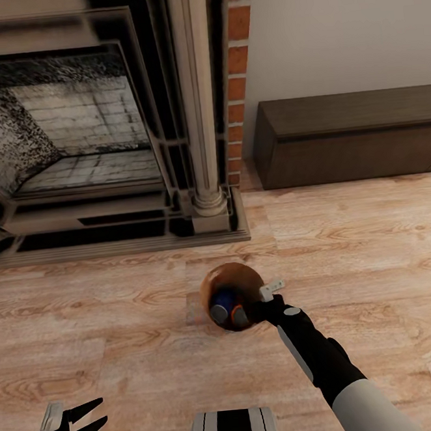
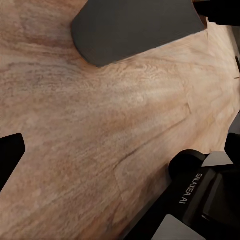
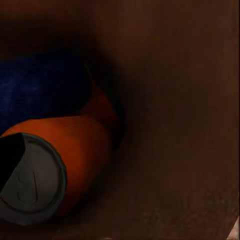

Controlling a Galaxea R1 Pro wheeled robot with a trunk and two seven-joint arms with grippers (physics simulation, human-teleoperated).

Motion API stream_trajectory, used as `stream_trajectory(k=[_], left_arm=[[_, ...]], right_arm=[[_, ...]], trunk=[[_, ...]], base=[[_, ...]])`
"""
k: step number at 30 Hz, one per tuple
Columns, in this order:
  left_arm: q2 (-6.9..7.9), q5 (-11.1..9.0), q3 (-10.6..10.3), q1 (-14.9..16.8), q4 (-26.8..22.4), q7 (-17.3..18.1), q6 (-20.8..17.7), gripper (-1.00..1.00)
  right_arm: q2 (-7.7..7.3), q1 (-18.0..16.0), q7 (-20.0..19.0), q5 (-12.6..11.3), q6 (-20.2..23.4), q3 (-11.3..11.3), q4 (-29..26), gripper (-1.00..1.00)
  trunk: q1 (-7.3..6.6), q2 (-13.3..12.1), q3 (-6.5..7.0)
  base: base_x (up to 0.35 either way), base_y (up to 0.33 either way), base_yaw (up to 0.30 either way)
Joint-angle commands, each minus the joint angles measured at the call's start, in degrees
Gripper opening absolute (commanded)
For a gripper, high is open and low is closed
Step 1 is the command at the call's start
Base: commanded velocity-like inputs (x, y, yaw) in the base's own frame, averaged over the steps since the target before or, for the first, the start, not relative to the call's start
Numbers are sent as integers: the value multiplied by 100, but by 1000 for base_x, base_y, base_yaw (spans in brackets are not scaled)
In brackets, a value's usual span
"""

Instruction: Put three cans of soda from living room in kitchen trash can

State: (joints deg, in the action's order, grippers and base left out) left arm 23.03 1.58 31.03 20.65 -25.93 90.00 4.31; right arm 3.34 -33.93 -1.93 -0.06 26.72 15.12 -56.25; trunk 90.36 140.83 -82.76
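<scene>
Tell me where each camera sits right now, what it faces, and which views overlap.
Head view: high on the robot, facing down at the wood floor before the fireplace; shows the right arm holding the trash can and the open left end effector.
Left wrist view: on the left arm, facing the floor; robot body parts show at its edges.
Right wrist view: on the right arm, facing into the trash can at an orange can and the blue can.
Shared: head and right wrist see the cans.

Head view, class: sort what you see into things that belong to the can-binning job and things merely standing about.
Job:
- trash can
- blue soda can
- orange soda can
- right claw holding the trash can

Standing about:
- brick fireplace
- dark low cabinet
- left claw, open
</scene>
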Motion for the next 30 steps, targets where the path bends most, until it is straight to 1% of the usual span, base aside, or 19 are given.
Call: stream_trajectory(k=[1, 30], left_arm=[[0, 0, 0, 0, 0, 0, 0, 100], [0, 0, 3, 0, 0, 0, 2, 100]], right_arm=[[0, 0, 0, -1, 0, 0, 0, 100], [0, 0, 0, -2, 0, 0, 0, 100]], trunk=[[0, 0, 0], [0, 0, 0]], base=[[0, 0, 0], [0, 0, 0]])
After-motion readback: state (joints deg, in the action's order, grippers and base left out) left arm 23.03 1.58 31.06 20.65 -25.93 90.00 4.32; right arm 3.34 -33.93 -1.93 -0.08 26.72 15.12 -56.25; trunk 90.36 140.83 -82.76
